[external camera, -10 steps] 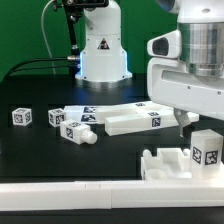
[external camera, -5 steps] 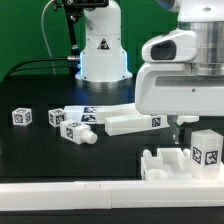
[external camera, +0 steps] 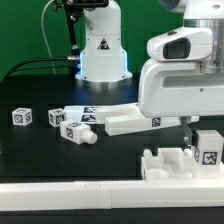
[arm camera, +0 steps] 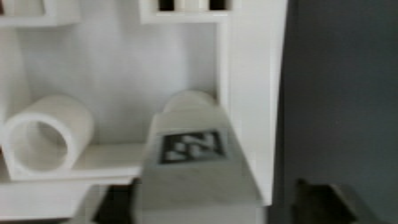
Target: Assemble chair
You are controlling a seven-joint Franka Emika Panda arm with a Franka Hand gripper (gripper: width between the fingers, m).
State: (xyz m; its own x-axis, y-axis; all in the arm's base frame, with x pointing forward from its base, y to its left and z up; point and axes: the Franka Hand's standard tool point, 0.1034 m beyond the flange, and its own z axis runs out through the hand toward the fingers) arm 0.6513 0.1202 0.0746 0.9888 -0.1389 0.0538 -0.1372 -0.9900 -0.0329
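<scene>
The chair's white tagged block [arm camera: 192,150] — stiff, light, likely slick plastic — is seen low in the wrist frame's middle, straddled by the fingers [arm camera: 342,205], which are spread with nothing gripped, and is judged best clamped squarely across its flat sides.

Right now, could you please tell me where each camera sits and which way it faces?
Exterior view: off the arm, low by the table, facing the robot base across loose white parts; arm and hand show.
Wrist view: on the wrist, looking along the dark fingers at a tagged chair piece.
Shared: apparently the tagged chair piece.
</scene>
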